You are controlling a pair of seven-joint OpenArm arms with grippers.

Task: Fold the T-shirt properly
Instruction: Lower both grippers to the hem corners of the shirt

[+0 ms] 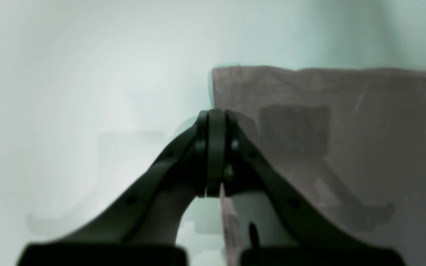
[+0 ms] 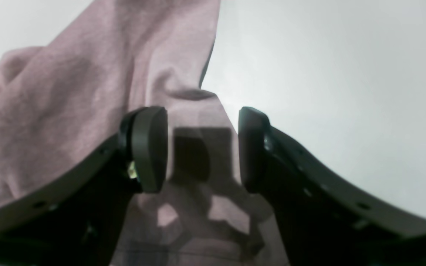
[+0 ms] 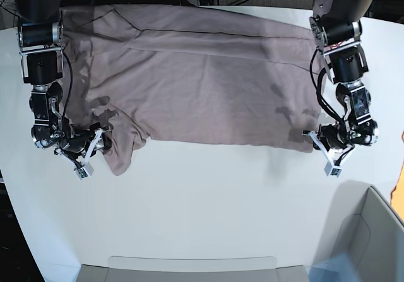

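The mauve T-shirt lies spread across the far half of the white table, its near edge roughly straight. Its left end is bunched into a rumpled sleeve. My right gripper is at that bunched end. In the right wrist view it is open, its pads either side of the wrinkled fabric, which lies just below them. My left gripper is at the shirt's near right corner. In the left wrist view it is shut, with nothing between the jaws, the shirt's edge lying flat below them. The rest of the shirt lies flat to its right.
A grey bin stands at the near right corner of the table. A flat grey tray edge runs along the front. Dark cables and equipment sit behind the table's far edge. An orange object shows at the right border.
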